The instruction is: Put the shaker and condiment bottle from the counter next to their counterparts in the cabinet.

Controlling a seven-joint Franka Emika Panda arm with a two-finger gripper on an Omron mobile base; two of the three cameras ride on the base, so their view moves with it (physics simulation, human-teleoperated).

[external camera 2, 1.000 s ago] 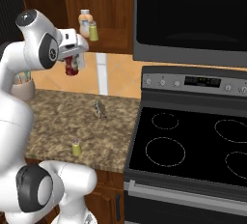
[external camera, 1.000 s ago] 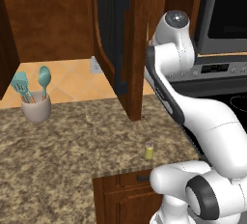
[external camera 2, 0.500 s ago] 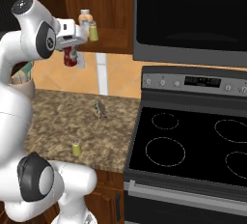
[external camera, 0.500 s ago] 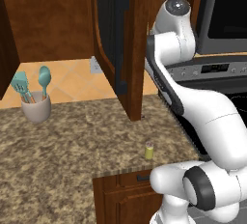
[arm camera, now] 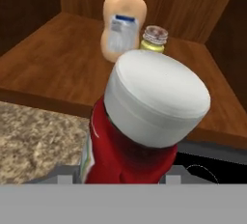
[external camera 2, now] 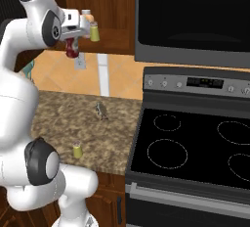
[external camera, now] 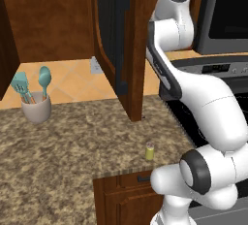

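The bottle (external camera 2: 72, 50) hangs in the gripper (external camera 2: 73, 42), held up in front of the open cabinet (arm camera: 72, 49), level with its shelf. On that shelf, in the hand view, a squeeze bottle (arm camera: 123, 22) stands at the back with a second shaker (arm camera: 153, 38) just beside it on the right; the held bottle's cap (arm camera: 157, 97) lies before both. Below, the shaker (external camera: 150, 152) stands on the counter (external camera: 58, 146) near its front edge, above the drawers (external camera: 121, 195). A utensil cup (external camera: 36, 107) sits far to the left, by the wall. The cabinet door (external camera: 116, 44) stands swung out over the counter, between the cup and the arm. The stove (external camera 2: 195, 143) lies right of the counter, under the microwave (external camera 2: 195, 15).
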